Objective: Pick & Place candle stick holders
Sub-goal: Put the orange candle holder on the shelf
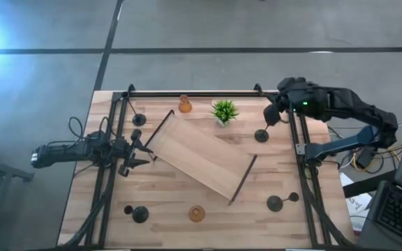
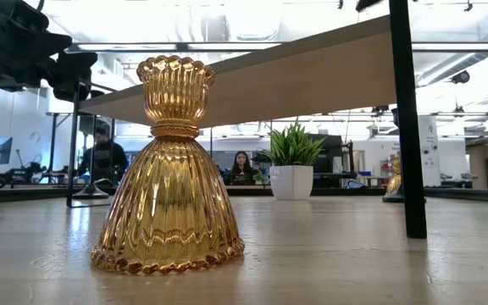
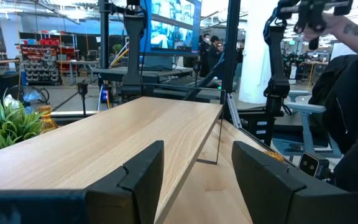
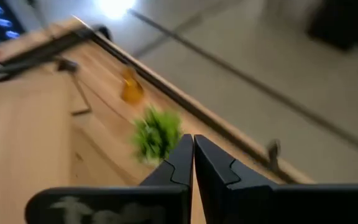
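The left gripper [image 1: 139,150], fingers apart and empty at the light wooden tray's [image 1: 199,157] end, sat nearest the upright black round-based candle stick holder [image 1: 138,119]; the right gripper [image 1: 271,116], pinched shut, hovered beside another [image 1: 261,136].

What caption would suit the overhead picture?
Two robot arms flank a tilted wooden tray, with candle holders and a small plant scattered around the table.
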### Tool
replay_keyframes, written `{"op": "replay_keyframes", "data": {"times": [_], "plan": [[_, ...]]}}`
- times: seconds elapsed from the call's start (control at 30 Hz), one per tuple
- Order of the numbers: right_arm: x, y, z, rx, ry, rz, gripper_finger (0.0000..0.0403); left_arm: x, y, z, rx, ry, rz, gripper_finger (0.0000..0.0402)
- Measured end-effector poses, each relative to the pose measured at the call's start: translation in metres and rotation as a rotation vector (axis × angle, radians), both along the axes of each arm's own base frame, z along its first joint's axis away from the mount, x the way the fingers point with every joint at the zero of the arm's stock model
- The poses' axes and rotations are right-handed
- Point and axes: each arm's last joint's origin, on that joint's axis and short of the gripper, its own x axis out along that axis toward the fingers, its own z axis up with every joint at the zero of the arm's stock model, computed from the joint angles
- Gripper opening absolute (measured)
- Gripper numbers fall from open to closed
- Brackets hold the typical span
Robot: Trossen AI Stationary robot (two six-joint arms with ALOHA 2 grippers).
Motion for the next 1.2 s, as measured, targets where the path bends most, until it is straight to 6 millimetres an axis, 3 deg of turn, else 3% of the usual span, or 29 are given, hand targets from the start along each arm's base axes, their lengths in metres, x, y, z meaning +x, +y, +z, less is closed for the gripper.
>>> {"op": "replay_keyframes", "data": {"times": [0.3,0.67,0.93,1.2], "plan": [[-0.013,-0.035,-0.012,0.16,0.036,-0.233,0.0008,0.0,0.0,0.0,0.0,0.0,0.0,0.0195],[-0.042,-0.102,-0.027,0.38,0.059,-0.248,0.0008,0.0,0.0,0.0,0.0,0.0,0.0,0.0195],[-0.043,-0.128,-0.058,0.493,0.193,-0.314,0.0008,0.0,0.0,0.0,0.0,-0.001,0.0,0.0195],[-0.034,-0.152,-0.109,0.633,0.275,-0.405,0.0008,0.0,0.0,0.0,0.0,0.0,0.0,0.0195]]}}
